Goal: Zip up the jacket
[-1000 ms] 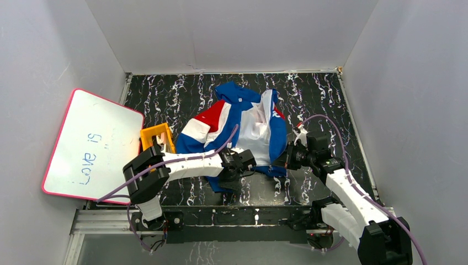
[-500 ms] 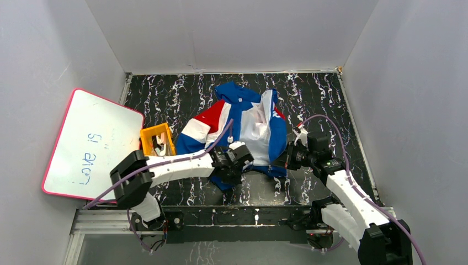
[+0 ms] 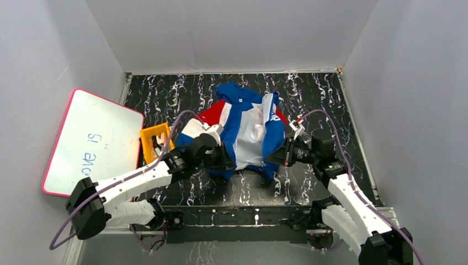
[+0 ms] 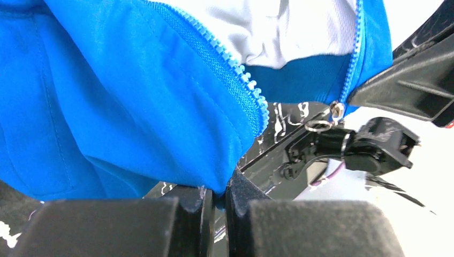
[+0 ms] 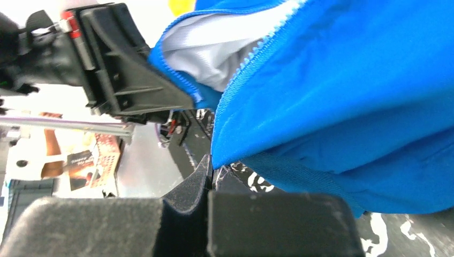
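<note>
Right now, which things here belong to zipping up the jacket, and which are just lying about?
In the job:
jacket, zipper undone
zipper pull
left end effector, pinching one bottom corner of the jacket
right end effector, pinching the other bottom corner

Lying about:
pink-rimmed whiteboard
orange box

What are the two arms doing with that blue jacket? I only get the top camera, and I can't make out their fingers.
Observer: The left gripper is shut on the bottom edge of the jacket, right below one row of zipper teeth.
Visitor: And the right one?
Observer: The right gripper pinches the other front panel's bottom corner.
Visitor: Is it zipped?
Observer: No. The slider hangs on the far row, with white lining showing between the rows.
</note>
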